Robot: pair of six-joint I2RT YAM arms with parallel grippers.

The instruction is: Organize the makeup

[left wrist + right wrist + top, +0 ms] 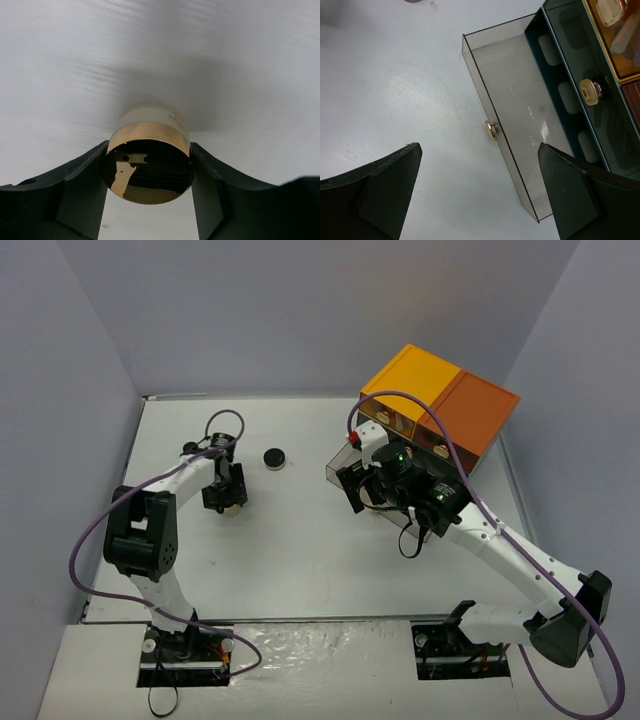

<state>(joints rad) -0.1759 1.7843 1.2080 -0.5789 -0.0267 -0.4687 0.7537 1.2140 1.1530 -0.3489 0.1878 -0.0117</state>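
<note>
Black jar [274,458], perhaps lidded, near drawer [510,90]

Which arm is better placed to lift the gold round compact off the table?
Left. The left gripper clasps the compact on both sides; the right gripper hangs open above the clear drawer, away from it.

The white table [300,570] bears a black jar [274,458], an orange-topped drawer box [440,405] and perhaps a tan compact [150,165].

The tan round compact [150,167], its mirrored gold top facing up, sits between the fingers of the left gripper [149,147], and a round black jar [274,458] rests apart, farther back and right.
</note>
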